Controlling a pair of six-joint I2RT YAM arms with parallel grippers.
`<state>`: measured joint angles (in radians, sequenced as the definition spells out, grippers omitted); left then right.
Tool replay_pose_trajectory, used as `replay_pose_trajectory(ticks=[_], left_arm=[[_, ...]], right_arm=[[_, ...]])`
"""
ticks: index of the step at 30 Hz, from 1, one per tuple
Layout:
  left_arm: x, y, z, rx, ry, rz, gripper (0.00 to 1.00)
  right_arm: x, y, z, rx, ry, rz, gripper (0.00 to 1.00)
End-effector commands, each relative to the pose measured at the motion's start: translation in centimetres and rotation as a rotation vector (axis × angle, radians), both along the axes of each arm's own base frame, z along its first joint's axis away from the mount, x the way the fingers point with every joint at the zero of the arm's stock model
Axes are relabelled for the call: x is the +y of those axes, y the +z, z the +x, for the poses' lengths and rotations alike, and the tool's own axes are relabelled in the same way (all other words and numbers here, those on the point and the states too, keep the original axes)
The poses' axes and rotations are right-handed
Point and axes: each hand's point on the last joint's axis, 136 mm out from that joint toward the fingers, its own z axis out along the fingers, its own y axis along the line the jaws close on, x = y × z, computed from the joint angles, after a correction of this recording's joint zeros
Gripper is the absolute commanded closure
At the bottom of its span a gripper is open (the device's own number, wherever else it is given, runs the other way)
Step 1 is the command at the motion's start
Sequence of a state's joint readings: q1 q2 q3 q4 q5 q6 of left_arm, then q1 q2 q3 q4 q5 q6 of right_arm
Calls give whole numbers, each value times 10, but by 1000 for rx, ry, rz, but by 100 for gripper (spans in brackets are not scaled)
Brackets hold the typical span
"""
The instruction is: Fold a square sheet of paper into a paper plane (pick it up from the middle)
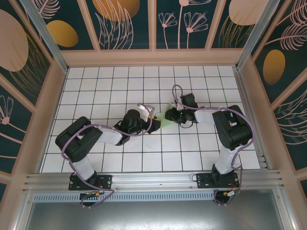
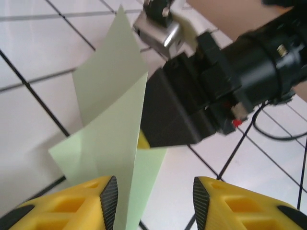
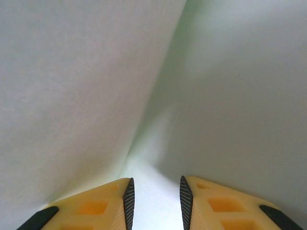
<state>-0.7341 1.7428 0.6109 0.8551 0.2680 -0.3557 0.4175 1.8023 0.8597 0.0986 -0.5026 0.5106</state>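
A white bench (image 1: 96, 158) ruled in dark grid lines fills the floor of a booth. Its wall panels (image 1: 127, 26) are dark teal with pale plant drawings and orange discs, set in peach frames. A metal rail (image 1: 153, 178) runs along the bottom of the frame and carries both arm bases.

From above, the square sheet of paper (image 1: 166, 118) is a small green wedge at the centre, between the two arms' tips.

The left wrist view shows it standing creased, one flap rising toward the upper left. The left end effector (image 2: 154, 191) has its fingers well apart, and a flap hangs just beside the left-hand pad.

The right wrist view has pale paper right across it. The right end effector (image 3: 156, 194) has its fingers slightly apart, with paper running into the gap. Whether the pads touch it I cannot tell.
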Motion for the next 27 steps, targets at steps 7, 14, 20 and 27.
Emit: replay_pose_trajectory(ticks=[7,14,20,27], left_arm=[[-15,-4,11,-103,10,-31,52],[-23,-19,12,-82,-26,6,59],[-29,-30,15,-54,-44,35,72],[-30,-35,14,-53,-59,61,77]], right_arm=[[2,0,5,15,-5,25,66],[1,2,6,13,-6,29,66],[1,3,6,14,-6,33,66],[0,8,8,4,-8,43,66]])
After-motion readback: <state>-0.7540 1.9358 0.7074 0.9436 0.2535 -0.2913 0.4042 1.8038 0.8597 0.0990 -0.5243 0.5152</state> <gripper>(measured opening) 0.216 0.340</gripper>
